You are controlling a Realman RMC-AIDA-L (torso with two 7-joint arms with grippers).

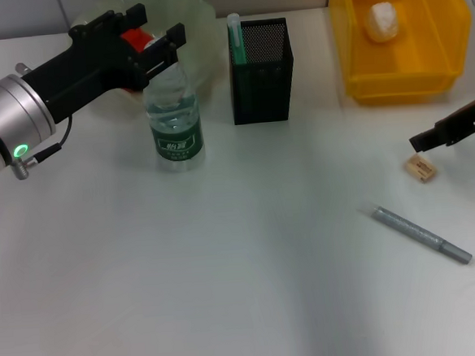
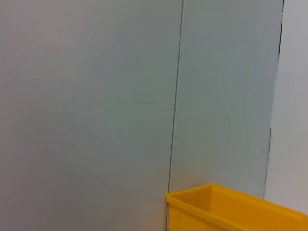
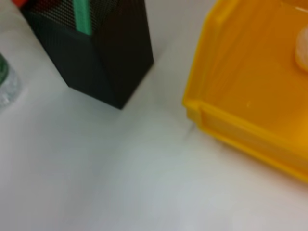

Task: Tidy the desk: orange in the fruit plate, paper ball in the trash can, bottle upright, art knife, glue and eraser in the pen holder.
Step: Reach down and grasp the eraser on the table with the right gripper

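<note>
The bottle (image 1: 174,121) stands upright left of the pen holder (image 1: 261,70). My left gripper (image 1: 159,23) hovers open at the bottle's top, its lower finger covering the cap. Between the fingers shows the orange (image 1: 136,38), lying in the fruit plate (image 1: 198,18). A green glue stick (image 1: 235,38) stands in the pen holder. The paper ball (image 1: 382,21) lies in the trash can (image 1: 402,77). My right gripper (image 1: 427,138) hangs just above the eraser (image 1: 420,168) at the right edge. The grey art knife (image 1: 421,234) lies on the table. The right wrist view shows the pen holder (image 3: 96,53) and trash can (image 3: 240,110).
The white table (image 1: 227,268) stretches wide in front of the bottle and pen holder. A grey wall and a corner of the yellow bin (image 2: 231,211) fill the left wrist view.
</note>
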